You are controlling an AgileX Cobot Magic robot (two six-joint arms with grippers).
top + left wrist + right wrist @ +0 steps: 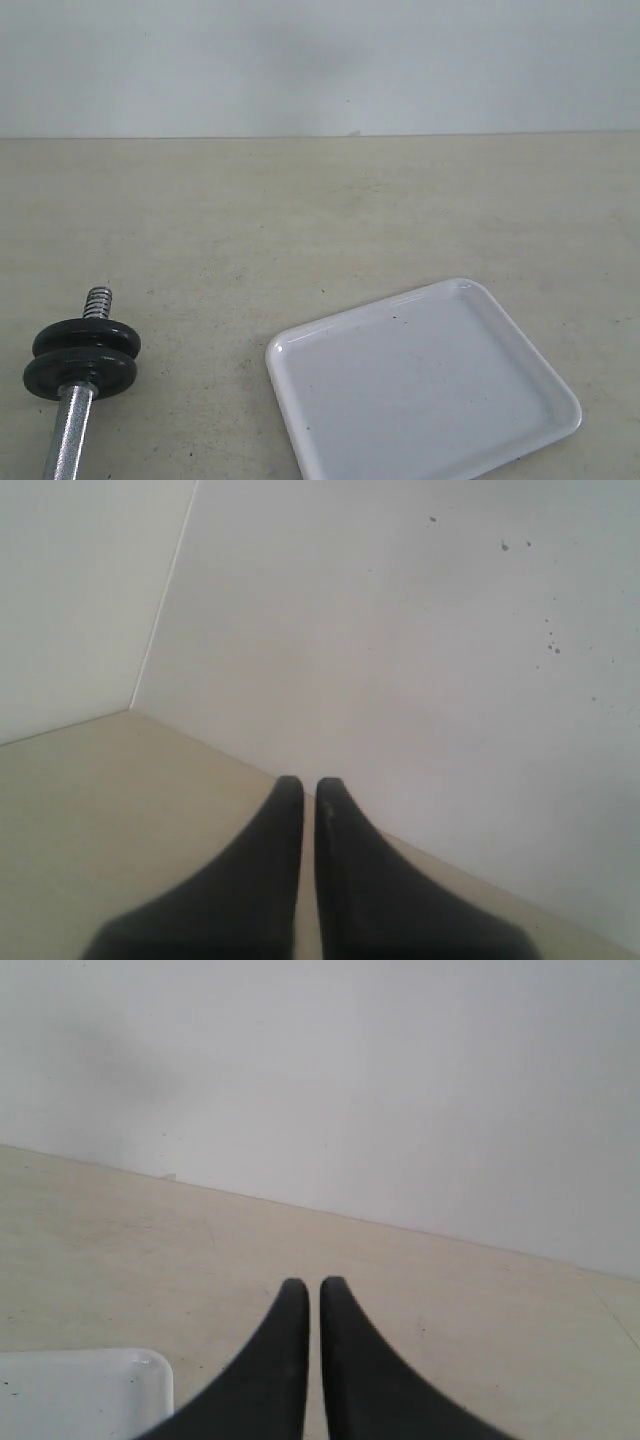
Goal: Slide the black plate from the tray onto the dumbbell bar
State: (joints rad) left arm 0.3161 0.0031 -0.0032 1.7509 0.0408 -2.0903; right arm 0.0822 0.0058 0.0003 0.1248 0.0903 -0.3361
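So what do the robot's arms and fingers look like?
Only the left fingers and the right fingers show. They look alike: two matte black blades each, broad at the base, curving to narrow rounded tips. No cables or markings are visible, and the arms are out of view.

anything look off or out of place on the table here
Nothing stands out. The white tray lies flat, bare apart from a few tiny dark specks. Two black discs sit close together on the dumbbell bar, next to its threaded end. No spill or damage shows.
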